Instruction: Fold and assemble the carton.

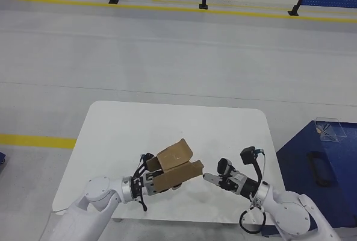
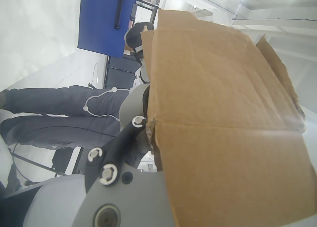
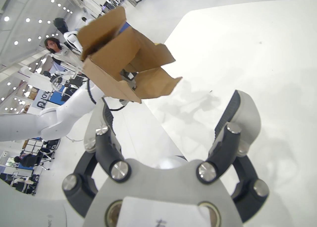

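Fingers of the left gripper (image 1: pixel 154 176) close on the lower edge of the half-folded brown cardboard carton (image 1: pixel 177 161), held above the white rounded table (image 1: pixel 166 120); their tips are too small to make out. The right gripper (image 1: pixel 208 178) sits just beside a carton flap.

From the left wrist, the carton (image 2: pixel 218 104) hides the fingertips.

From the right wrist, the right gripper's fingers (image 3: pixel 244 116) spread wide, empty, with the carton (image 3: pixel 123 64) ahead, apart from them, flaps loose.
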Action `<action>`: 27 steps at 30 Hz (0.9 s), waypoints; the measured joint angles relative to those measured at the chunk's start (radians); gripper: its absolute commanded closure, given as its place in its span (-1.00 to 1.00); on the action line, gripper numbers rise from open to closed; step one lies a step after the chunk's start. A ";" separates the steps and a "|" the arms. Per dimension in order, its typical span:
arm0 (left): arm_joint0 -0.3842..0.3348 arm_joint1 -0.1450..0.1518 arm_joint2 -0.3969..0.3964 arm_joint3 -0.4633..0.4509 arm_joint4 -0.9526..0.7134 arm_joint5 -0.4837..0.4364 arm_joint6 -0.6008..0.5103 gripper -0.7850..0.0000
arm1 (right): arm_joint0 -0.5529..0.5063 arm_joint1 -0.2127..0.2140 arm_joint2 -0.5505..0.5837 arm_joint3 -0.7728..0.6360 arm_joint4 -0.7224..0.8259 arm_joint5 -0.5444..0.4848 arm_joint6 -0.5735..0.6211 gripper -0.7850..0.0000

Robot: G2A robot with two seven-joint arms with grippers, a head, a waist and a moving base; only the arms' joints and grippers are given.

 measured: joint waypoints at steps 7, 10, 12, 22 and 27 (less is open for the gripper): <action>0.010 -0.001 0.026 -0.029 0.047 -0.010 -0.001 1.00 | 0.044 -0.018 -0.110 0.008 -0.164 0.068 -0.071 -1.00; 0.011 -0.001 0.029 -0.030 0.049 -0.008 -0.002 1.00 | 0.055 -0.024 -0.143 0.010 -0.183 0.072 -0.074 -1.00; 0.011 -0.001 0.031 -0.028 0.048 -0.005 -0.004 1.00 | 0.061 -0.026 -0.151 0.011 -0.191 0.075 -0.079 -1.00; 0.020 0.000 0.020 -0.029 0.034 0.003 0.016 1.00 | 0.025 -0.022 -0.061 -0.027 -0.284 0.124 -0.148 -1.00; 0.026 -0.001 0.026 -0.038 0.036 0.003 0.020 1.00 | 0.012 -0.024 -0.036 -0.047 -0.400 0.205 -0.199 -1.00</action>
